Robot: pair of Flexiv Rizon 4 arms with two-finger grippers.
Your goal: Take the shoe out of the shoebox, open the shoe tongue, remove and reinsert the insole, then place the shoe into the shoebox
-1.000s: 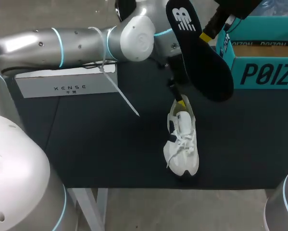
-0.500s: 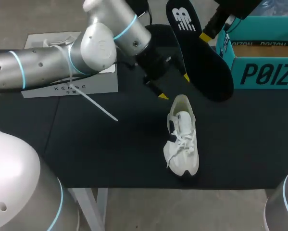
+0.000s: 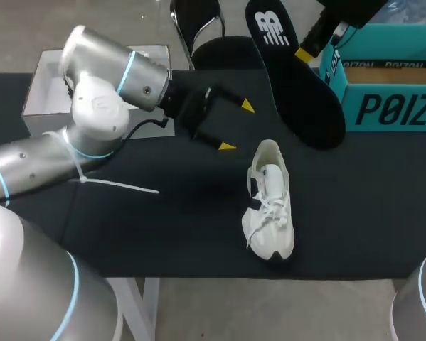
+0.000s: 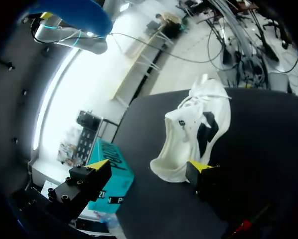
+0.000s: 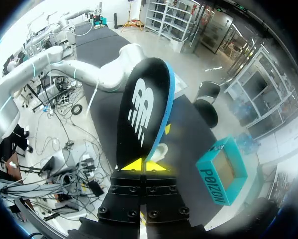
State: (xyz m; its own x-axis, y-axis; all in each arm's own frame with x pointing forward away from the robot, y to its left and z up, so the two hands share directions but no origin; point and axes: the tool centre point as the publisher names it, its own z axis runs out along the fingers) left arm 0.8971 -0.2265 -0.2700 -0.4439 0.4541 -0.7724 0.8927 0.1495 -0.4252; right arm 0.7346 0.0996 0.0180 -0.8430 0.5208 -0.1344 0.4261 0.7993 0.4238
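The bench (image 3: 163,227) has a black top surface. A flat white box (image 3: 42,99) rests on the bench at its far left corner, partly occluded from view.

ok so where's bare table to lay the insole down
Widest bare mat: right of the shoe, in front of the shoebox. Another patch left of the shoe, near the front edge. Crowded between left gripper, shoe heel and held insole.

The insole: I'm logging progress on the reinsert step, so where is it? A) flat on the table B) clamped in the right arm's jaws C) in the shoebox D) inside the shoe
B: the right arm's jaws are shut on the black insole, held in the air apart from the white shoe.
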